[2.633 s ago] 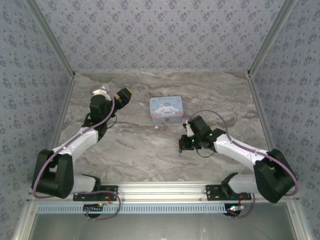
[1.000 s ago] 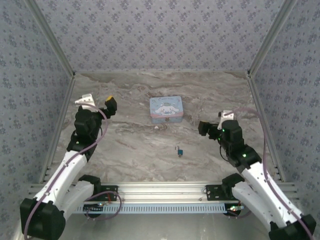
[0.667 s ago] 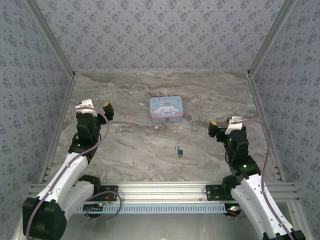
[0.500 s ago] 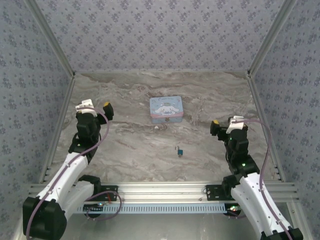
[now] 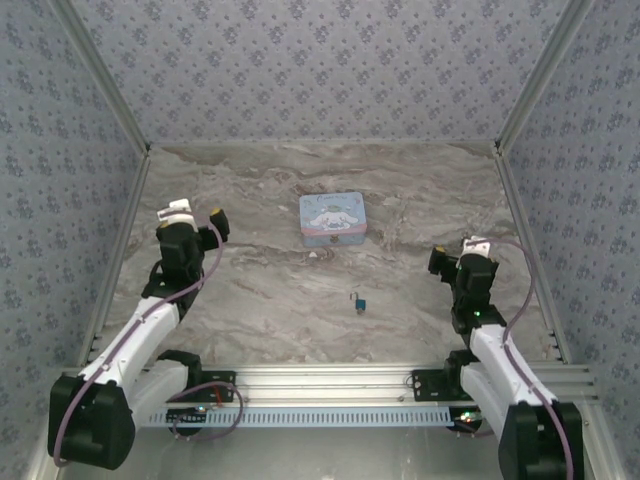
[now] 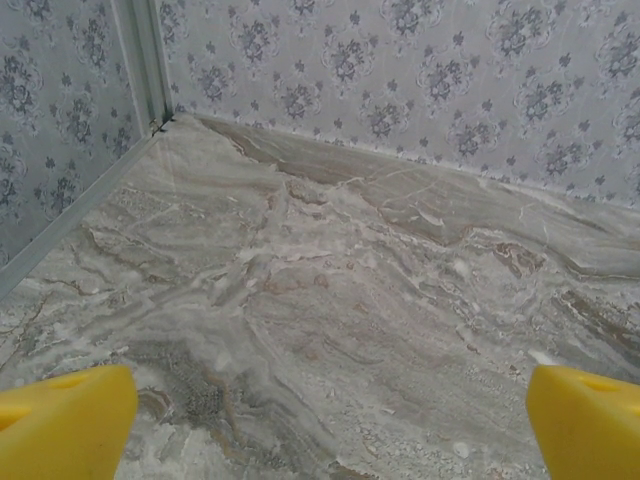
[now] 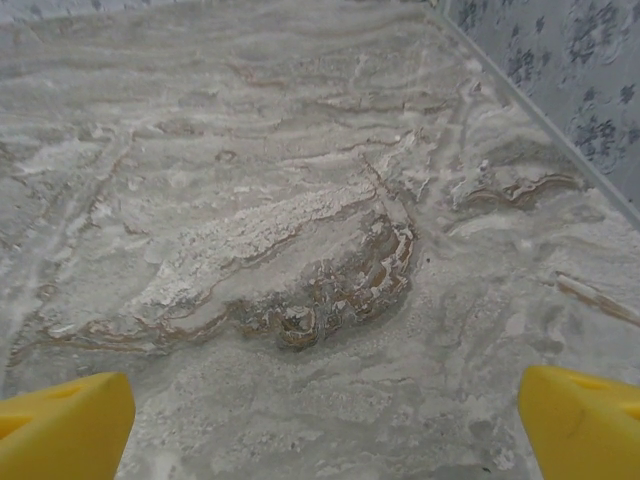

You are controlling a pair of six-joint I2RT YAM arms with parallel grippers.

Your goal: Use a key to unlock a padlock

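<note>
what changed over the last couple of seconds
The right arm pulled away from the padlock toward the right side, leaving it on the table; the left arm drew back toward its base. Both jaws stand open. The cartoon-printed tin stayed put.

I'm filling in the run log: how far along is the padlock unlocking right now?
Done: nothing I can confirm. The padlock lies free on the marble table, too small to tell whether its shackle is open or a key is in it. In hand: nothing, since the left gripper and right gripper are open, empty, well to either side of it. Left: possibly everything, gripping lock and key, inserting, turning.
</note>
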